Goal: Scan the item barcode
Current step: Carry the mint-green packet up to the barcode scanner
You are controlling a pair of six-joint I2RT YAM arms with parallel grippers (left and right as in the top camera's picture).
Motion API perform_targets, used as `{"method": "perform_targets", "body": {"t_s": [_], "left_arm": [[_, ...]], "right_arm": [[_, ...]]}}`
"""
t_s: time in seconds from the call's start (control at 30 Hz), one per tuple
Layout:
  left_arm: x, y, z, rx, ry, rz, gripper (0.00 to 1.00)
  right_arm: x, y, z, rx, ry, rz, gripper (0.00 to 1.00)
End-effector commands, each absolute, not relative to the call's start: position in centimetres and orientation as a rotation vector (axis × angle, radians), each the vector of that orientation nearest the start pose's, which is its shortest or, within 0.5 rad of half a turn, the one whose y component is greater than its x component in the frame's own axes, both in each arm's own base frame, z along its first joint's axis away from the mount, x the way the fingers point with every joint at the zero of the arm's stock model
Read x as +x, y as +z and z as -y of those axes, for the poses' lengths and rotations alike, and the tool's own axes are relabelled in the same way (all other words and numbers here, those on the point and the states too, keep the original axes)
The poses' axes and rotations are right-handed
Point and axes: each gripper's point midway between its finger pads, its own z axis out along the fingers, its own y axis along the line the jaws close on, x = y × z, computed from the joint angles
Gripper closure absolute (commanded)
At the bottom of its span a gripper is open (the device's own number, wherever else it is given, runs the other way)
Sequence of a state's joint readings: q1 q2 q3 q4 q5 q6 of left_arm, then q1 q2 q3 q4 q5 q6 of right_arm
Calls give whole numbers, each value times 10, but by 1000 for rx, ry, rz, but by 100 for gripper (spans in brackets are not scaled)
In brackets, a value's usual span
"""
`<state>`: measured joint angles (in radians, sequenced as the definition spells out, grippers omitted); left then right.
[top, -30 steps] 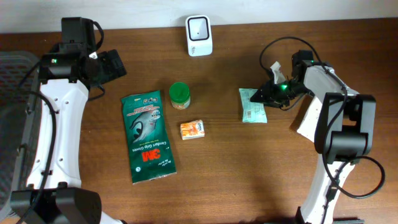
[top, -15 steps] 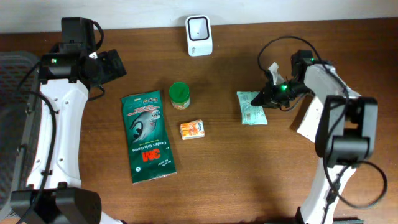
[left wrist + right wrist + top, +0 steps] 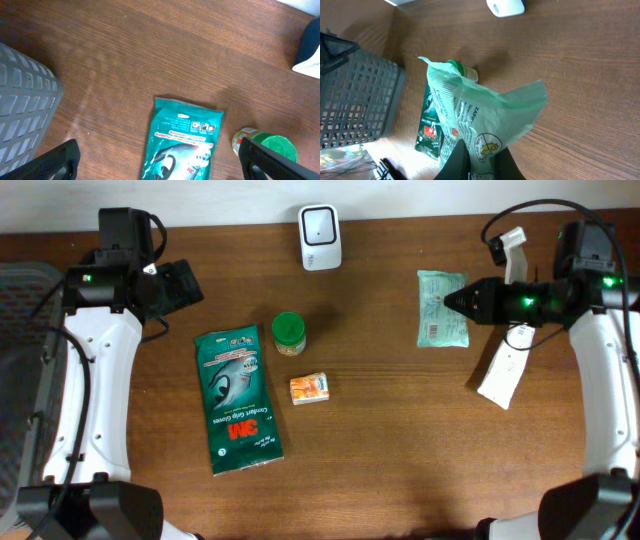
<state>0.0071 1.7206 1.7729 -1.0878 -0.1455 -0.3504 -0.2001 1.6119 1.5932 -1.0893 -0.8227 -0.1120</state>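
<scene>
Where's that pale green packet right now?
In the overhead view the pale green packet is on the right, pinched by the right gripper, off to the right of the white scanner.

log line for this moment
right end effector: shut on light green pouch, off table | left end effector: open, empty | scanner: not reached

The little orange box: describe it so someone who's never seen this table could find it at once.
From the white scanner at the table's far edge, come forward past the green-lidded jar. The orange box lies just beyond it, right of the long green glove packet; it is the only orange thing there.
</scene>
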Motion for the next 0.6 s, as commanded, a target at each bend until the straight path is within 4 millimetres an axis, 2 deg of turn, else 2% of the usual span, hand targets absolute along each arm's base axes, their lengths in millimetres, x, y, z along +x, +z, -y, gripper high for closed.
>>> {"method": "perform_targets", "body": {"t_s": [0.0, 0.1, 0.2, 0.33, 0.37, 0.47, 0.5, 0.53, 0.57], "left_arm": [[427, 242, -29, -493, 65, -2531, 1], [427, 242, -29, -493, 65, -2531, 1], [427, 242, -29, -493, 65, -2531, 1], [427, 242, -29, -493, 65, -2531, 1], [427, 242, -29, -493, 64, -2531, 1], [427, 242, -29, -493, 64, -2531, 1], [427, 242, -29, -493, 65, -2531, 1], [427, 242, -29, -493, 65, -2531, 1], [427, 242, -29, -493, 65, -2531, 1]], "right_arm": [[375, 283, -58, -187, 962, -2354, 96], [376, 280, -63, -173, 954, -2377, 96], [385, 273, -70, -120, 863, -2420, 96], [404, 276, -96, -92, 734, -2413, 96], [410, 282, -107, -120, 689, -2395, 96], [426, 301, -121, -167, 583, -2351, 96], [434, 311, -125, -180, 529, -2325, 96], [452, 327, -133, -214, 432, -2276, 96], [462, 333, -141, -252, 396, -2241, 96]]}}
